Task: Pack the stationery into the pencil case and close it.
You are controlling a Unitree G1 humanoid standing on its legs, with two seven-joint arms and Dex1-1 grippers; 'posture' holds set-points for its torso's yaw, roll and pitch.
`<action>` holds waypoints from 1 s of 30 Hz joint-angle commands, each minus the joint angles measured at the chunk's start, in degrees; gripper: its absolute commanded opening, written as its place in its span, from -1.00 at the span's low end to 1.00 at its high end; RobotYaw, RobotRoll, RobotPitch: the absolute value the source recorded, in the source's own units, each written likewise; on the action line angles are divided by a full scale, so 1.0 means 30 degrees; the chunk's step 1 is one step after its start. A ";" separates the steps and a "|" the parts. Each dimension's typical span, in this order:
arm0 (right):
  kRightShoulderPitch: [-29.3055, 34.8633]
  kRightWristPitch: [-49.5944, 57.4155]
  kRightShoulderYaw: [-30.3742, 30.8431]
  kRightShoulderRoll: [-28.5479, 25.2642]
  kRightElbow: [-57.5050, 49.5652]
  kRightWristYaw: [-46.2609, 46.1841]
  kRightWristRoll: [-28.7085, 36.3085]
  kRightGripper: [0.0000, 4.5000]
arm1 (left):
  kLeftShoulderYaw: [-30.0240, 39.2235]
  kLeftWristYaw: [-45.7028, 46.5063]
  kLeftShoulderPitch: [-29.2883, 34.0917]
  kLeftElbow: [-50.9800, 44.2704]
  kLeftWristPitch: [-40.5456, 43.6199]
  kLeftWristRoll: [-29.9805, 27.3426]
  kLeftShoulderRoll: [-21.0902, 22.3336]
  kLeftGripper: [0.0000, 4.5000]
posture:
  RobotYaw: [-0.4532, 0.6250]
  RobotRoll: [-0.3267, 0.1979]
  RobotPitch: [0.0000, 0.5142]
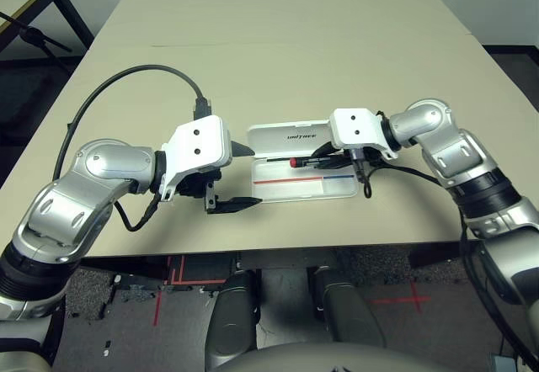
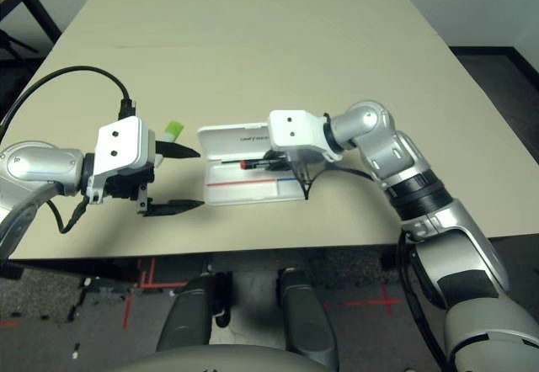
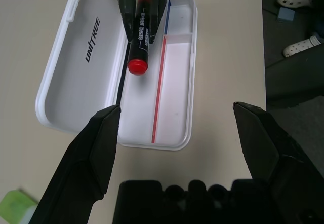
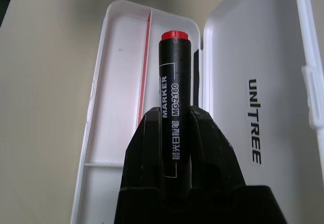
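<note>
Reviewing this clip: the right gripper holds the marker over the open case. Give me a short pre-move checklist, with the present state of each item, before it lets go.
1. Case lid open, lying flat: ok.
2. Marker clamped in right gripper: ok.
3. Marker over the tray, along its length beside the hinge: ok.
4. Marker low enough to drop safely: cannot tell, height above the tray is unclear.
5. Left gripper open and off the case: ok.
6. Highlighter packed: not ok, on the table left of the case, partly hidden by the left gripper.
</note>
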 commanded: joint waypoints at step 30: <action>0.4816 0.5393 -0.4412 -0.5206 -0.4740 0.3755 0.7120 0.98 | 0.0197 0.0172 0.0143 -0.0493 0.0584 -0.0286 0.0415 1.00 | -0.11 0.25 -0.34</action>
